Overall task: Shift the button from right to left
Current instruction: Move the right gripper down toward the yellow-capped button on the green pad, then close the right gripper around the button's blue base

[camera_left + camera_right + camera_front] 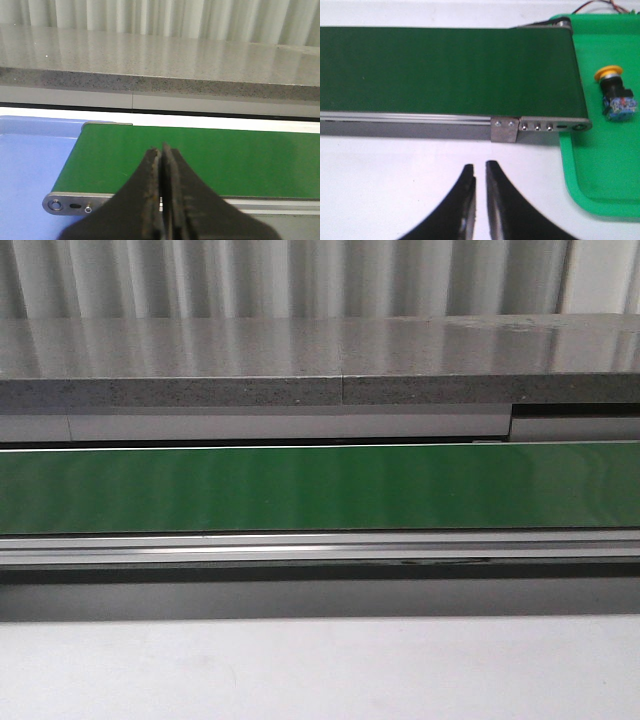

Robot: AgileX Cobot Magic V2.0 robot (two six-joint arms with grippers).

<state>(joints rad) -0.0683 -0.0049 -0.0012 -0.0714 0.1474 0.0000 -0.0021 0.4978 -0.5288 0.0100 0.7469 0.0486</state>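
Observation:
The button (615, 92) shows only in the right wrist view. It has a yellow cap, a black collar and a blue block, and it lies on its side on a green tray (600, 175) past the right end of the green conveyor belt (445, 65). My right gripper (480, 166) is empty, its jaws nearly together with a thin gap. It hangs over the white table in front of the belt, apart from the button. My left gripper (161, 148) is shut and empty over the belt's left end (240, 155). Neither gripper shows in the front view.
A blue tray (30, 160) lies at the belt's left end. A grey stone counter (320, 360) runs behind the belt (320, 488). The belt's metal rail (510, 129) stands between my right gripper and the belt. Wires (605, 5) show behind the green tray.

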